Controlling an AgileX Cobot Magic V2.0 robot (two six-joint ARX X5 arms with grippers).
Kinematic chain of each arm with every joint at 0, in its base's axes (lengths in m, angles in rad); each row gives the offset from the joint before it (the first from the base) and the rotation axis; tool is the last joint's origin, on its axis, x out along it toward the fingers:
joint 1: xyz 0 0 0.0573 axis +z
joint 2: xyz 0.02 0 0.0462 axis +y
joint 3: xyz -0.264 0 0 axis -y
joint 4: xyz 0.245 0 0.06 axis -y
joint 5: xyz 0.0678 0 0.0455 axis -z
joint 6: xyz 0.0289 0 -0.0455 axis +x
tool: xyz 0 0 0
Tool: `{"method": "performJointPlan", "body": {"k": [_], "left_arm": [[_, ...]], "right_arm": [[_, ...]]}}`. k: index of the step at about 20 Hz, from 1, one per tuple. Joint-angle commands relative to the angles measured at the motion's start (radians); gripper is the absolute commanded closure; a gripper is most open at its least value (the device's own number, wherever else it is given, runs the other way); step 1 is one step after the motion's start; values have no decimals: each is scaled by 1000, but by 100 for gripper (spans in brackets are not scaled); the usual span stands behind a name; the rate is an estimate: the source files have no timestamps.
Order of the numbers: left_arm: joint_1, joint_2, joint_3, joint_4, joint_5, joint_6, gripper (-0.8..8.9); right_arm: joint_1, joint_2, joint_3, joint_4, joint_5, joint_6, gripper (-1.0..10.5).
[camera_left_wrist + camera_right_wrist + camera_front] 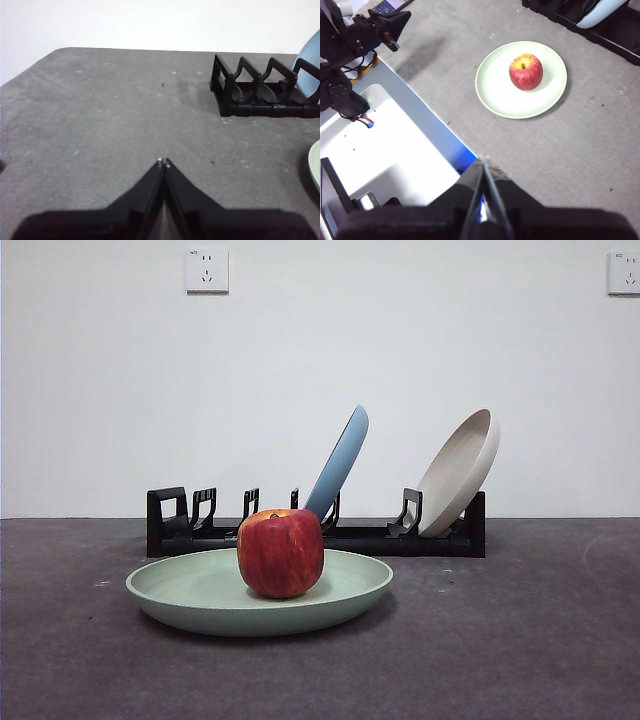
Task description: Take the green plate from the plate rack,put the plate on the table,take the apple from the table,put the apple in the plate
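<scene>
- The apple (280, 553) sat upright inside the green plate (170, 590), which lay flat on the desk (520, 640) in front of the plate rack (440, 538).
- The right hand (484, 162) was closed and empty, well apart from the plate; plate and apple lay ahead of its tips.
- The left hand (163, 161) was likewise closed on nothing, the plate only showing at the edge off to one side of it.
- Judgement: both placements appeared complete; no further grasp seemed required, the right arm being nearer.
- The blue plate (340, 462) and the cream plate (462, 470) leaned in the rack.
</scene>
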Motion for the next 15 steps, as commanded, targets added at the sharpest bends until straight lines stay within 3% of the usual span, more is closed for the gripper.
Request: {"method": "performJointPlan", "body": {"k": [1,6,8,10,13,15], "left_arm": [[3,-3,-14,3,-1,-5,816],[3,-3,-14,3,-1,-5,816],[3,-3,-14,4,-1,-5,816],[3,-3,-14,3,-1,-5,816],[3,-3,-14,4,0,-5,816],[3,-3,-14,4,-1,-5,816]], "right_arm": [[2,-2,-2,-17,1,9,945],[0,-2,-2,-17,1,8,945],[-54,-27,-3,-2,37,-85,945],[-170,-71,-19,96,-4,-108,945],[-401,-180,-126,256,-160,-109,945],[-528,-290,-295,391,-158,-116,945]]}}
